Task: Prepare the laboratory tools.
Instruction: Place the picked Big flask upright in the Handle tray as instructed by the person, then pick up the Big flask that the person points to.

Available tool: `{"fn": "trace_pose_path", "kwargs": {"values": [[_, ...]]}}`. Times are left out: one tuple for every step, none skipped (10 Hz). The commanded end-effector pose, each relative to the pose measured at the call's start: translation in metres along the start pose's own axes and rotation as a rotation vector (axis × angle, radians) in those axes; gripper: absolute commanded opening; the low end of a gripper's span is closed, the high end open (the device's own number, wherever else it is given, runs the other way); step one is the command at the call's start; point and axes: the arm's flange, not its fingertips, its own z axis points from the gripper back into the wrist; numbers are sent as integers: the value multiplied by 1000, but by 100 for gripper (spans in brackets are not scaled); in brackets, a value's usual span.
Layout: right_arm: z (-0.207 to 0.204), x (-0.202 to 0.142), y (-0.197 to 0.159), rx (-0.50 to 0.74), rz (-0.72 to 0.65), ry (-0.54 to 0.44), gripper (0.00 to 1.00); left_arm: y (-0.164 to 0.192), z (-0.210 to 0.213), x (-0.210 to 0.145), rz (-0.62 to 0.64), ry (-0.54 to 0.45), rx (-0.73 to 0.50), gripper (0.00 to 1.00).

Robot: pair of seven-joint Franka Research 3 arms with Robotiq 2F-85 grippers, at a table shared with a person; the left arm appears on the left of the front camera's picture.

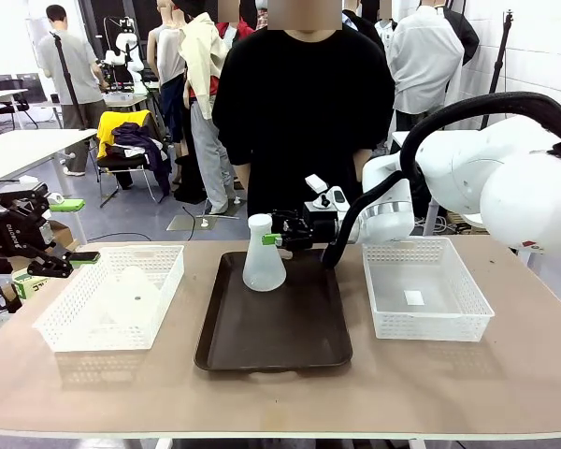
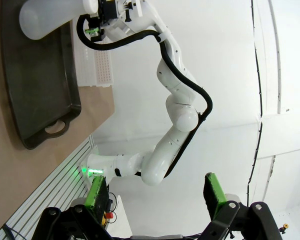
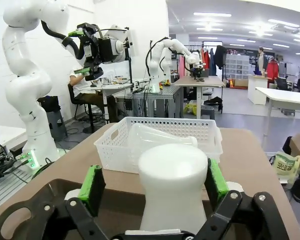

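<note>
The dark tray (image 1: 271, 337) is seen beneath the right gripper (image 3: 154, 182). The white basket (image 1: 61, 332) is seen near the left gripper (image 2: 155, 192), which is spread wide and empty. One flask (image 1: 126, 295) is laid in that basket. The other flask (image 1: 262, 267) is stood upright between the right gripper's parted pads (image 3: 92, 187).

Flask (image 3: 173, 192) within spread end effector (image 3: 153, 181)

A robotics laboratory in a large open hall is shown. A white robot arm (image 2: 180, 115) is mounted beside a brown work table (image 1: 449, 374). Beyond it, further white tables (image 3: 285, 92), loose cables (image 3: 0, 167) on the floor, rows of strip ceiling lights (image 3: 215, 14) and storage shelving (image 3: 237, 65) are seen.
</note>
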Motion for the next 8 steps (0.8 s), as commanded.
{"fn": "trace_pose_path", "kwargs": {"values": [[3, 10, 3, -11, -23, -15, 100, -2, 1, 0, -6, -6, -2, 100], [3, 11, 4, -16, -33, -14, 100, -2, 1, 0, -6, -6, -2, 100], [5, 10, 6, -33, -55, -18, 100, -2, 1, 0, -6, -6, -2, 100], [5, 10, 8, -30, -113, -20, 100, -2, 1, 0, -6, -6, -2, 100], [1, 3, -1, -6, -15, -3, 100, -2, 1, 0, -6, -6, -2, 100], [1, 3, -1, -6, -15, -3, 100, -2, 1, 0, -6, -6, -2, 100], [1, 3, -1, -6, -15, -3, 100, -2, 1, 0, -6, -6, -2, 100], [1, 3, -1, -6, -15, -3, 100, -2, 1, 0, -6, -6, -2, 100]]}}
